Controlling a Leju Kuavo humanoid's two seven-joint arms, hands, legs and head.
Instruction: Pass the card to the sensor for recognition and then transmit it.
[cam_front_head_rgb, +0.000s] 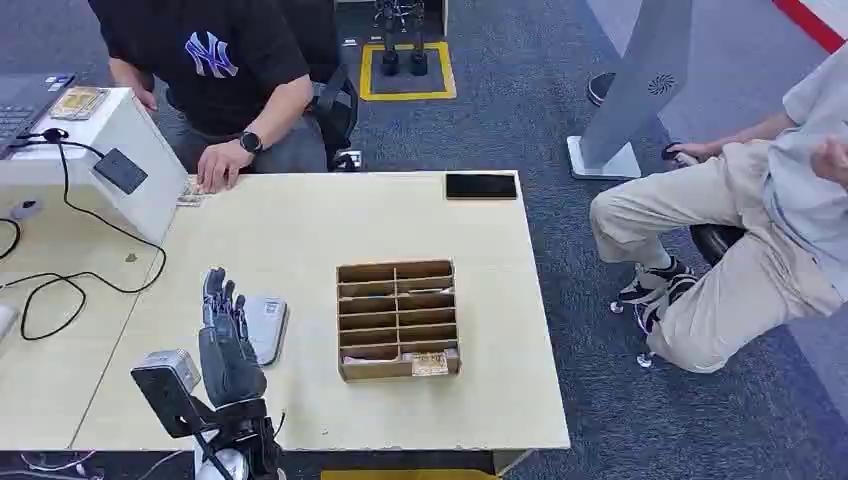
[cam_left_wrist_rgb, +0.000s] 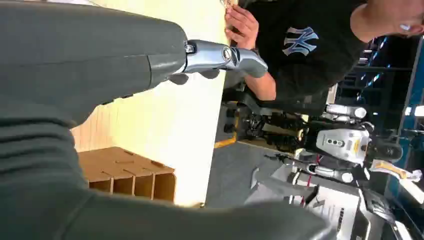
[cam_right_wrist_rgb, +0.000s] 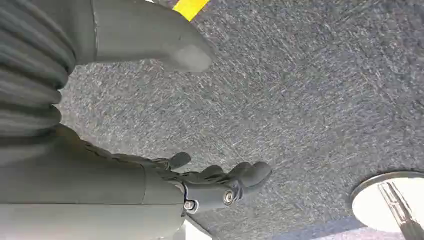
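Fingers (cam_front_head_rgb: 222, 296) of your left hand (cam_front_head_rgb: 228, 345) are spread and hold nothing, hovering over the white device (cam_front_head_rgb: 264, 328) lying flat on the table (cam_front_head_rgb: 320, 225) just beside them, while your right hand (cam_right_wrist_rgb: 150, 185) hangs empty above carpet.

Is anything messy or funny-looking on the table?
Nothing much. The wooden organizer stands straight, with a card in its nearest row. A black cable loops loosely across the table by the white sensor box, a little untidy. Nothing looks spilled or broken.
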